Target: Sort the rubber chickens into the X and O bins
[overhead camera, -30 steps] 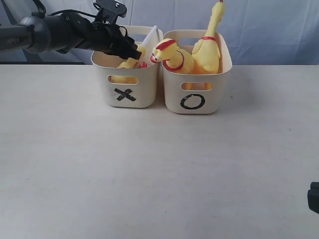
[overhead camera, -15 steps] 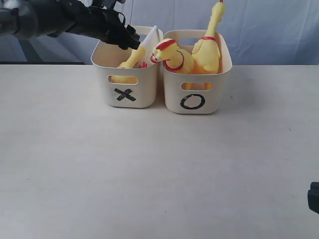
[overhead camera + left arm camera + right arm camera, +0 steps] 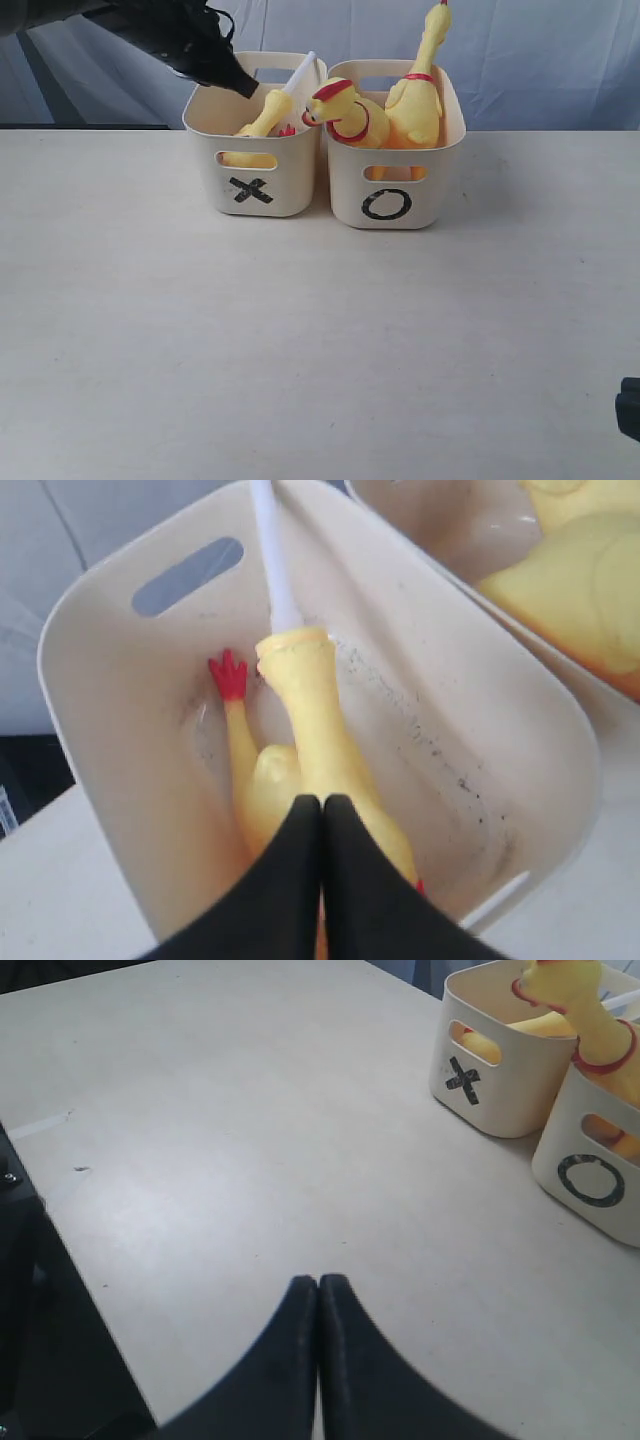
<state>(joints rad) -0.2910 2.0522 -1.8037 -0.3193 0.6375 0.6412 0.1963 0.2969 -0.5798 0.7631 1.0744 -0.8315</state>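
Left end effector (image 3: 240, 85): you have it at the upper left of the exterior frame, above the X bin (image 3: 290, 185), its jaws pressed together on nothing.
Right end effector (image 3: 318, 1285): it is closed and empty too, high over bare surface (image 3: 300, 350).
Just changed: a second ago your left end effector sat lower, at the X bin's rim, against the chicken there. Now it has lifted up and back toward the upper left, and the chicken stays behind.
X bin contents: a yellow chicken (image 3: 320, 740) with a whitish tube end (image 3: 272, 560) leans up against the wall; a red foot (image 3: 228, 675) lies just beside it.
O bin (image 3: 430, 195): it sits right of centre, touching the X bin. It holds two chickens, one head (image 3: 335, 100) tipped toward the X bin, one neck (image 3: 435, 40) rising above the rim.
Meaning: I judge the release finished. You have no chicken left on the surface, so the sort looks complete.
Surface: pale and matte, bare in front of the bins.
Room: a creased pale cloth backdrop (image 3: 540, 60) hangs behind.
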